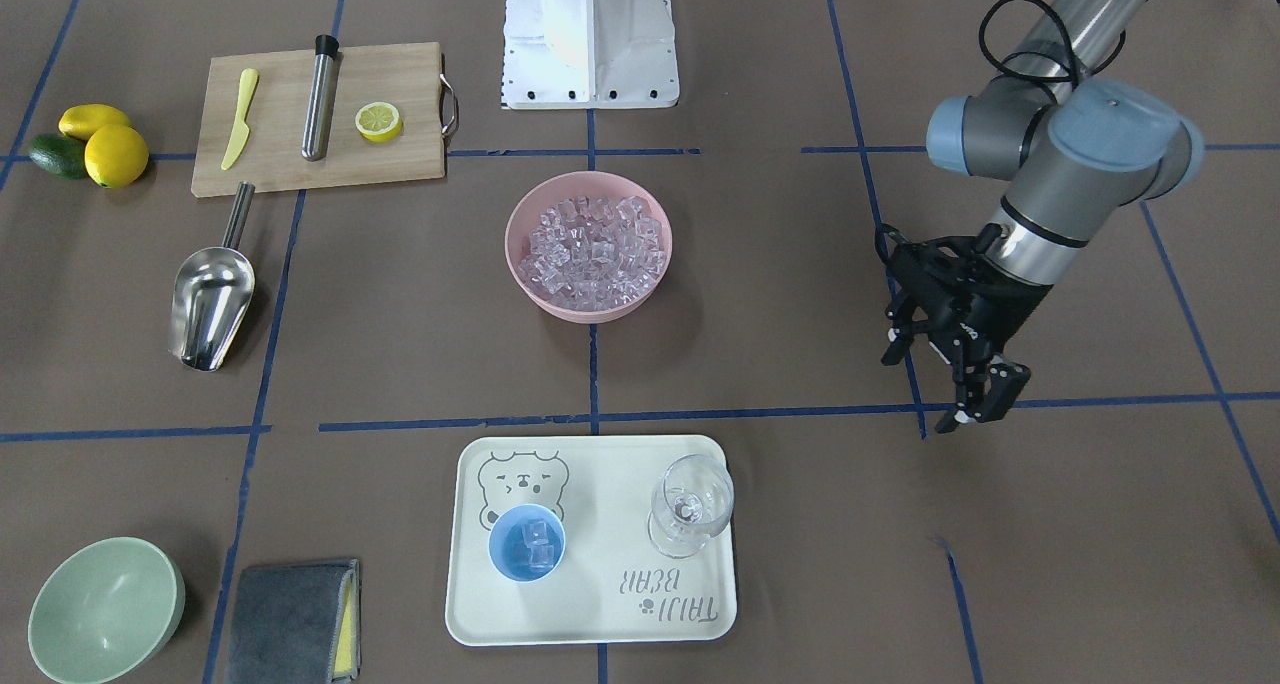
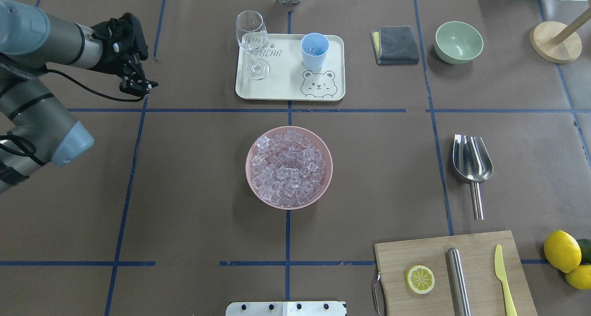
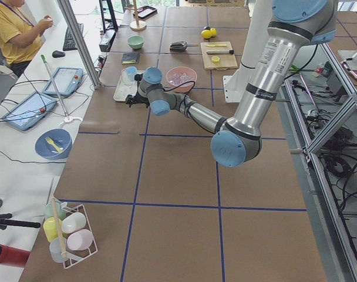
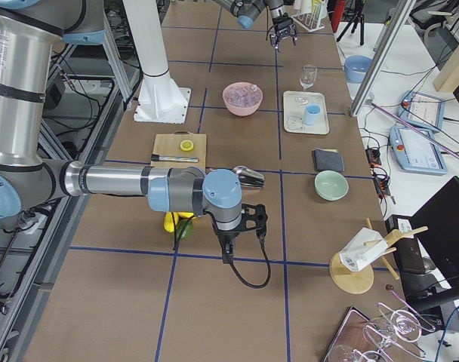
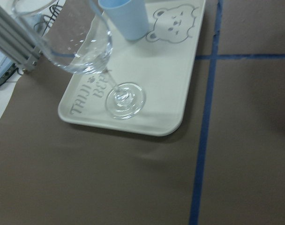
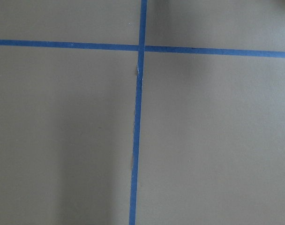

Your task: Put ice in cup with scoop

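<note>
The ice is a heap of clear cubes in a pink bowl at the table's middle. The light-blue cup stands upright on a cream tray and holds a few cubes; it also shows in the left wrist view. The steel scoop lies on the table, empty and apart from both grippers. My left gripper is open and empty, hovering beside the tray near the stemmed glass. My right gripper shows only in the exterior right view, and it is open and empty.
A clear stemmed glass stands on the tray next to the cup. A cutting board carries a lemon half, a steel cylinder and a yellow knife. A green bowl, a grey cloth and lemons sit at the table's edges.
</note>
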